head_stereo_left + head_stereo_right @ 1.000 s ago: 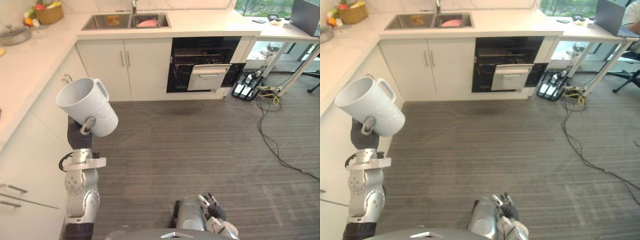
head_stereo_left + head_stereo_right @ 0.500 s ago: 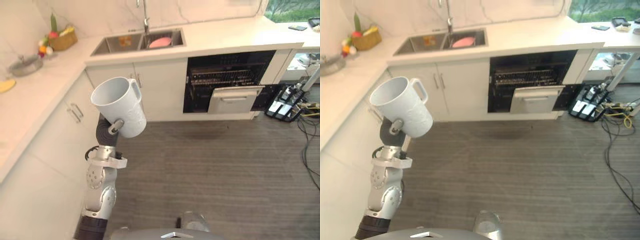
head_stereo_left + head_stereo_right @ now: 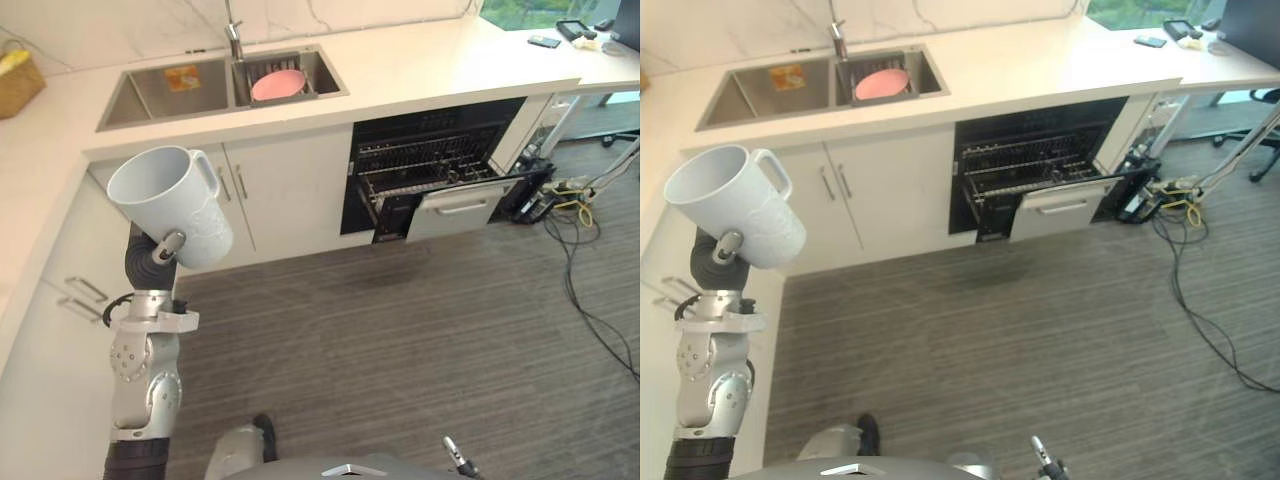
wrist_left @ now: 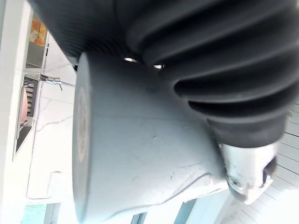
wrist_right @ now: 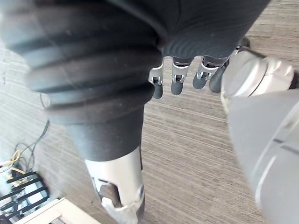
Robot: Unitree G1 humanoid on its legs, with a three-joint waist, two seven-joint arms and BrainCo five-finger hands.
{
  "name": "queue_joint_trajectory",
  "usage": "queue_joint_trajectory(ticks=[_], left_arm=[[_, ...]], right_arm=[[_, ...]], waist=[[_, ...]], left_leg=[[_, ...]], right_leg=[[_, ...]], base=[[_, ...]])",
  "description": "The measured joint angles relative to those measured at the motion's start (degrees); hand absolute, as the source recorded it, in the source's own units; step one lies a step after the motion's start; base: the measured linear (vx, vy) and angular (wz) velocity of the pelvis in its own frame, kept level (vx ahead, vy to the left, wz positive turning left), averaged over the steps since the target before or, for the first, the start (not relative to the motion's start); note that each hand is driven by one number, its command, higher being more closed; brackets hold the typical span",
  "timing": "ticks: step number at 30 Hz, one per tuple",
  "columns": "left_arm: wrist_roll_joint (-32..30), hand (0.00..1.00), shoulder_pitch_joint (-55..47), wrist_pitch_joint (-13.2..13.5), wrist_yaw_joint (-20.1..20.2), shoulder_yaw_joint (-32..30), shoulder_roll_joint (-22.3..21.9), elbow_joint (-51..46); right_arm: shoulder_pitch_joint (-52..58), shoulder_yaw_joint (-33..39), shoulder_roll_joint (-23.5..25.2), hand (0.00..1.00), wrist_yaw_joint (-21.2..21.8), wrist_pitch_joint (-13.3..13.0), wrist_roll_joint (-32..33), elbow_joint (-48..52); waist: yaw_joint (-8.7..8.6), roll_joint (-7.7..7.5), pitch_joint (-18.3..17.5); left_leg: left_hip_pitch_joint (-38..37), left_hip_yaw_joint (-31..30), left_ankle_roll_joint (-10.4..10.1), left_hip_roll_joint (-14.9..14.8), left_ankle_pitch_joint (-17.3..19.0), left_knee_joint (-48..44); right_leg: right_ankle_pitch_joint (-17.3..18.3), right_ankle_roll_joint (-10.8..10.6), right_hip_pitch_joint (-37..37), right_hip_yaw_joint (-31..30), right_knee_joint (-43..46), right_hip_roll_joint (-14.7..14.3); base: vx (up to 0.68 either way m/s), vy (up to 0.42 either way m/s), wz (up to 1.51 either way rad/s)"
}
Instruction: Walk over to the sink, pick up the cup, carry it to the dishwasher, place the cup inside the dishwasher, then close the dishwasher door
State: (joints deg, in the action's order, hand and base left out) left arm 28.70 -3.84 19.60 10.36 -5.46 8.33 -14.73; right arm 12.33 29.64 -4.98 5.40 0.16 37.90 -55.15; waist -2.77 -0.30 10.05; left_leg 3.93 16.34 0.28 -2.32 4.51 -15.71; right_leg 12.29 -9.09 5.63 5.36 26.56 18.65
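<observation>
Right hand, fingers relaxed, hangs over the grey striped floor

Cup: plain pale grey-white. Sink: steel grey, containing a pink plate and an orange label. Countertop: white. Wall: white marble with thin grey veins. Cabinet doors: off-white. Dishwasher: black interior, white door panel. Floor: grey, fine parallel stripes. Basket: tan weave.

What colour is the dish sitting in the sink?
Pink. The dish lies in the sink's right-hand basin; the left eye view shows it best.
</observation>
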Motion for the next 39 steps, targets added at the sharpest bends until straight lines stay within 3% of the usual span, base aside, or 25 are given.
queue_joint_trajectory(ticks=[2,4,6,7,8,11,16,18,20,22,24,26,27,28,29,30,31,32,33,35,39], left_arm=[[0.0,1.00,-0.5,0.5,-0.2,0.1,0.0,0.0],[0.0,1.00,-0.3,2.9,-0.1,1.0,0.0,-0.2],[-0.2,1.00,-0.2,3.5,-0.1,1.6,-0.1,-0.2],[-0.3,1.00,-0.2,3.5,-0.2,2.2,-0.1,-0.2],[-0.4,1.00,-0.4,3.4,-0.2,3.0,-0.5,0.0],[-1.6,1.00,0.9,2.5,-0.2,6.0,-1.5,-0.5],[-1.8,1.00,3.4,-0.6,0.5,9.7,-1.4,0.5],[-1.6,1.00,2.7,-0.9,1.3,11.3,-1.3,2.0],[-1.6,1.00,1.3,-1.0,1.3,12.3,-1.3,2.1],[-1.7,1.00,0.4,-1.0,1.1,13.3,-1.3,2.0],[-1.8,1.00,-0.7,-1.0,0.0,14.6,-1.5,1.9],[-1.8,1.00,-1.3,-1.2,-0.4,14.8,-1.3,1.8],[-1.8,1.00,-0.9,-1.3,-0.4,14.6,-1.1,1.8],[-1.7,1.00,-0.9,-1.2,-0.4,14.6,-1.1,1.8],[-1.8,1.00,-0.6,-1.2,-0.3,14.8,-1.1,1.7],[-1.8,1.00,-0.4,-1.2,-0.3,15.1,-1.2,1.5],[-1.8,1.00,-0.3,-1.1,-0.3,15.7,-1.1,0.2],[-1.7,1.00,-0.2,-0.8,-0.3,16.7,-1.8,-0.6],[-1.7,1.00,-0.2,-0.8,-0.3,17.0,-2.2,-0.8],[-1.2,1.00,-0.2,-1.0,-0.4,16.8,-2.1,-0.6],[-0.7,1.00,0.2,-2.2,-0.2,16.9,-1.9,-0.6]], right_arm=[[-0.1,0.0,0.3,0.00,-0.6,0.7,-0.1,-0.2],[-0.1,-0.1,1.4,0.00,-0.6,1.2,-0.1,-0.3],[-0.1,-0.1,2.3,0.00,-0.6,1.3,0.0,-0.3],[-0.1,-0.1,2.9,0.00,-0.6,1.3,-0.1,-0.3],[0.1,0.0,2.9,0.00,-0.5,1.3,-0.1,-0.5],[-0.1,1.5,1.5,0.00,-0.4,0.6,-0.2,-2.0],[-0.2,4.7,1.0,0.00,0.7,-0.2,-2.3,-2.5],[0.0,4.8,2.1,0.00,1.5,-0.9,-2.3,-2.5],[0.2,3.7,2.4,0.00,1.6,-1.0,-2.3,-2.6],[0.1,1.8,2.2,0.00,1.6,-1.0,-2.4,-2.1],[0.0,-0.4,1.3,0.00,1.6,-0.8,-2.4,-1.9],[0.0,-2.2,0.0,0.00,2.3,0.2,-2.2,-1.8],[0.0,-2.4,-0.2,0.00,3.3,0.4,-1.6,-1.8],[-0.2,-2.5,-0.1,0.00,3.9,0.3,-1.3,-1.8],[-0.1,-2.4,-0.9,0.00,4.8,0.2,-1.1,-1.5],[-0.1,-2.3,-1.7,0.00,5.4,0.1,-1.1,-1.4],[-0.3,-2.3,-3.2,0.00,6.5,0.3,-1.3,-1.4],[0.0,-2.1,-4.3,0.00,6.9,0.3,-1.9,-1.2],[0.1,-1.6,-4.8,0.00,7.0,0.4,-2.1,-1.0],[-0.1,-1.3,-2.8,0.00,7.0,0.9,-2.3,-2.1],[-0.8,-1.3,0.7,0.00,7.0,1.8,-2.3,-2.6]], waist=[[-0.71,1.23,0.4],[-1.26,2.71,0.4],[-1.42,2.79,0.4],[-1.43,2.56,0.3],[-2.15,2.63,0.2],[-1.29,5.63,-0.8],[-1.67,5.22,-0.4],[-0.99,4.04,0.4],[-0.56,3.79,0.3],[-0.47,4.02,0.3],[-0.13,5.26,0.3],[-0.39,6.63,0.2],[-0.62,5.03,1.6],[0.01,4.21,2.0],[0.65,3.50,1.9],[0.32,3.56,1.9],[0.35,4.63,1.7],[0.42,6.29,1.5],[0.54,7.19,1.3],[0.63,4.38,0.3],[1.20,2.68,0.5]], left_leg=[[-4.1,0.6,0.3,-0.4,0.2,2.7],[-7.7,1.4,0.2,-1.1,0.2,6.6],[-8.6,1.5,-0.2,-1.7,-0.1,8.1],[-8.8,1.5,-1.4,-1.9,0.1,8.5],[-8.9,0.8,-2.8,-2.0,0.4,8.7],[-10.1,1.2,-4.6,-4.6,-0.8,13.1],[-12.2,0.5,-4.5,-3.9,-0.8,14.6],[-11.4,-1.9,-3.8,-2.8,1.9,10.8],[-9.7,-2.6,-3.8,-2.8,4.4,7.7],[-7.5,-3.7,-3.7,-2.9,6.5,3.7],[-5.9,-3.6,-4.1,-4.1,9.3,-0.6],[-2.7,-1.7,-5.3,-7.3,9.9,-11.4],[2.1,0.2,-4.8,-9.2,8.1,-21.9],[2.9,1.2,-4.3,-9.2,8.8,-23.1],[3.2,2.7,-3.7,-7.6,10.8,-16.6],[3.3,2.8,-3.2,-7.0,9.5,-12.1],[3.5,2.1,-3.2,-6.6,4.6,-2.9],[3.6,-0.5,-4.0,-6.7,-5.1,4.5],[3.7,-2.0,-3.1,-7.1,-10.2,6.0],[1.0,-1.8,-2.3,-3.3,-10.2,9.8],[-1.4,-0.4,-1.6,-1.1,-12.3,15.9]], right_leg=[[2.1,0.1,-1.4,4.0,4.5,-0.1],[5.1,2.4,-6.4,10.6,6.8,-1.7],[5.0,3.6,-10.1,12.9,4.8,-3.1],[1.5,5.4,-12.4,14.3,-0.8,-4.3],[-6.1,5.6,-12.7,14.0,-4.3,-5.8],[-8.0,6.1,-11.4,14.4,-9.2,-10.0],[-7.5,6.5,-9.5,14.3,-8.7,-9.5],[-6.5,5.6,-7.8,14.8,-7.7,-7.8],[-5.7,5.5,-7.7,15.3,-7.4,-7.0],[-4.5,4.7,-7.9,15.6,-6.7,-6.8],[-3.0,4.3,-7.7,15.8,-6.0,-7.4],[-3.0,4.8,-5.3,16.5,-8.1,-8.7],[-4.1,4.7,-2.2,17.2,-10.5,-8.3],[-4.3,4.4,-1.2,17.3,-11.1,-7.4],[-4.4,4.3,0.1,17.3,-11.9,-5.8],[-4.3,4.3,0.5,17.5,-12.3,-5.4],[-4.0,3.1,1.1,17.5,-12.6,-5.2],[-3.3,1.5,1.6,17.6,-12.4,-5.9],[-2.7,0.5,2.0,17.5,-12.1,-6.3],[-2.6,-0.7,2.8,17.1,-12.8,-3.2],[-4.5,-1.1,3.4,17.2,-15.9,-2.3]], base=[[0.31,0.193,-0.26],[0.29,0.105,-0.13],[0.20,-0.039,-0.03],[0.19,-0.126,0.15],[0.20,-0.131,0.12],[0.22,-0.098,-0.24],[0.06,0.015,0.06],[-0.06,0.082,0.39],[-0.07,0.063,0.28],[-0.03,0.044,0.29],[0.04,-0.002,0.09],[0.16,0.029,0.13],[0.17,0.024,0.19],[0.15,-0.008,0.00],[0.12,0.020,-0.12],[0.18,0.087,-0.04],[0.18,0.152,0.02],[0.15,0.146,-0.03],[0.16,0.143,0.05],[0.18,0.121,0.00],[0.09,0.064,-0.07]])
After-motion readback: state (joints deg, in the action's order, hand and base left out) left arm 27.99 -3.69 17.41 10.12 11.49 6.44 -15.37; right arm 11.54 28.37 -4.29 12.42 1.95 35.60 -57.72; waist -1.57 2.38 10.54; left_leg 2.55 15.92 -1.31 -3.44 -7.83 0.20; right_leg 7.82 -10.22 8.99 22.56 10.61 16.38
